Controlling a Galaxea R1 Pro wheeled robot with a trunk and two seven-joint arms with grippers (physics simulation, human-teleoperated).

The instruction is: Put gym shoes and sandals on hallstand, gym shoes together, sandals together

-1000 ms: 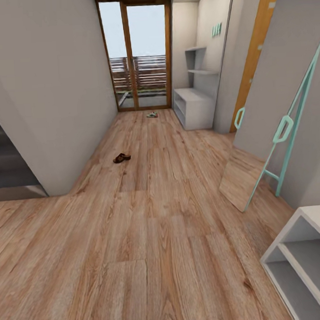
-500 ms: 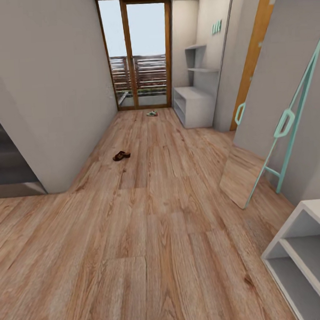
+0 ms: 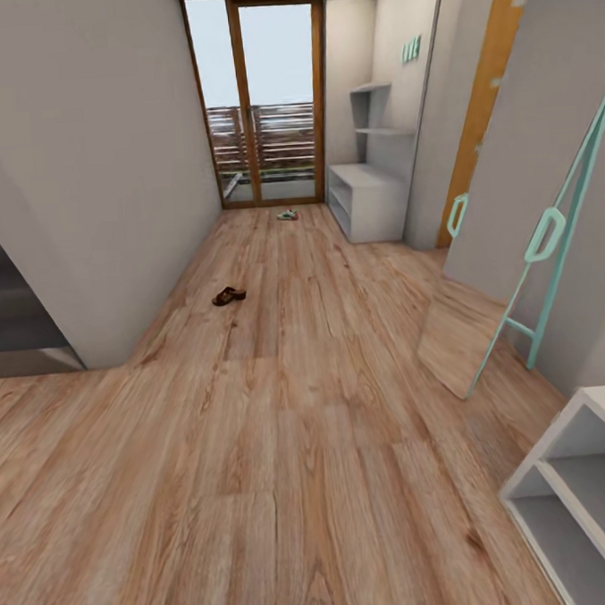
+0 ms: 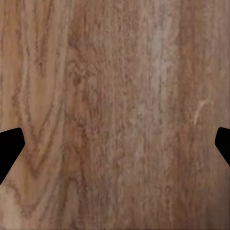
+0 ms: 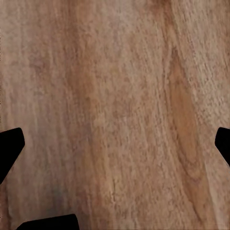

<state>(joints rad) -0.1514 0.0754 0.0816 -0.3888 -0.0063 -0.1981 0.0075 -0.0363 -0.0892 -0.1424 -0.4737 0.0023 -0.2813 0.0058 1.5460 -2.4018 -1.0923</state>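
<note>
- the corridor floor [image 3: 283,429], in warm brown wood-grain planks, is being shown in the head view, running from the near foreground to a glazed door [image 3: 259,99] at the far end.
- a pair of brown sandals [image 3: 230,295] is being seen lying on the floor about halfway along the corridor, near the left wall [image 3: 106,171]; the two are lying close together, and whether they are touching cannot be told.
- a gym shoe [image 3: 287,216], small and pale with a trace of green, is being seen on the floor at the far end, just before the door and near the hallstand; whether one or both shoes are lying there cannot be told at this size.
- the hallstand [image 3: 368,200], a low pale-grey unit, is being shown standing against the right wall at the far end, with stepped wall shelves [image 3: 376,110] above it.
- a leaning mirror [image 3: 506,263] with a mint-green frame is being shown propped against the right wall.
- a white open shelf unit [image 3: 574,492] is being shown at the near right corner.
- in the left wrist view, the left fingers [image 4: 115,148] are being held wide apart over bare floor planks, with nothing between them.
- in the right wrist view, the right fingers [image 5: 115,148] are likewise being held wide apart over bare planks, with nothing being gripped.
</note>
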